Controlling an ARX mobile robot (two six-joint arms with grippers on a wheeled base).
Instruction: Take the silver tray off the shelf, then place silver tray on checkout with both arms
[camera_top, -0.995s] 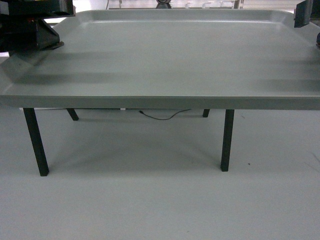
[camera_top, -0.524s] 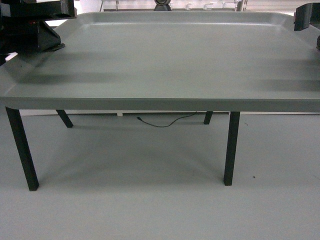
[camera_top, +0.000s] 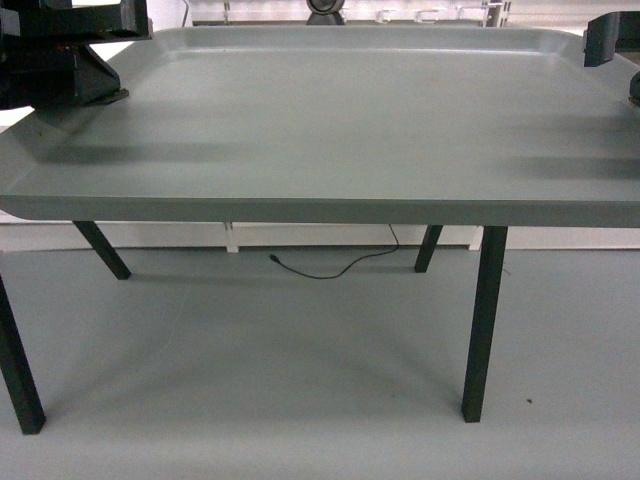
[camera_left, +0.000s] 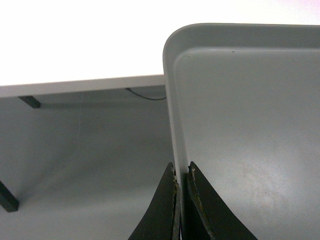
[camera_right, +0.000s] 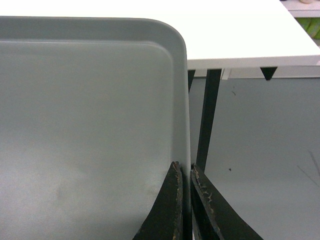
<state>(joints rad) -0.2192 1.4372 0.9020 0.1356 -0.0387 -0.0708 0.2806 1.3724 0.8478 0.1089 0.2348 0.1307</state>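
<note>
I count one silver tray, with one of my two grippers on each side rim: my left gripper and my right gripper, two finger blades each. One white checkout lies ahead. In my head view four black table legs show, and one thin black cable on the floor.

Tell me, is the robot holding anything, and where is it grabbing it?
Yes, the silver tray. The left gripper pinches its left rim and the right gripper pinches its right rim.
</note>
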